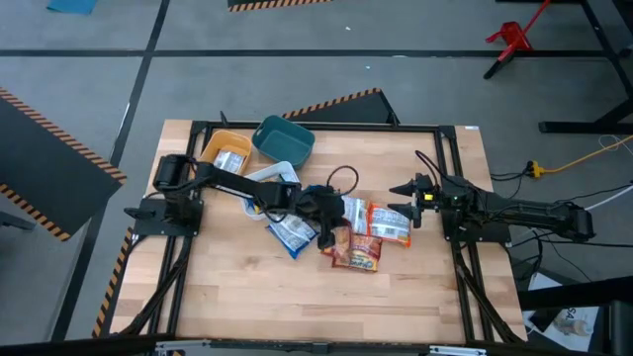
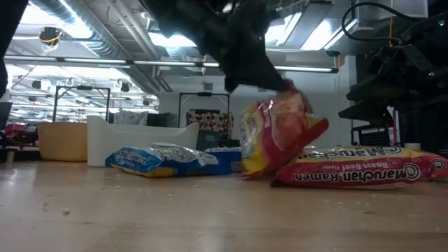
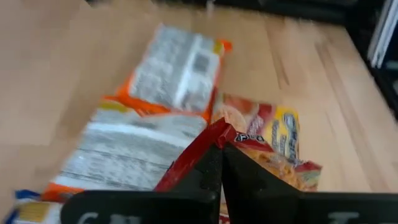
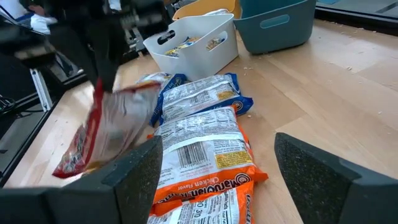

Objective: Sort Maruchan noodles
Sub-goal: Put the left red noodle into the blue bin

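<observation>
The left gripper (image 1: 327, 233) pinches a red Maruchan packet (image 2: 280, 136) by its edge, hanging long-axis down over the pile, bins (image 1: 282, 140) behind it, while the right gripper (image 1: 407, 190) waits open.

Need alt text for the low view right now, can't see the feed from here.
The left hand comes down from above, shut on a red packet and lifting it on edge off the wooden table. A Roast Beef packet lies flat beside it, blue packets farther left, with a white bin and yellow bin behind.
</observation>
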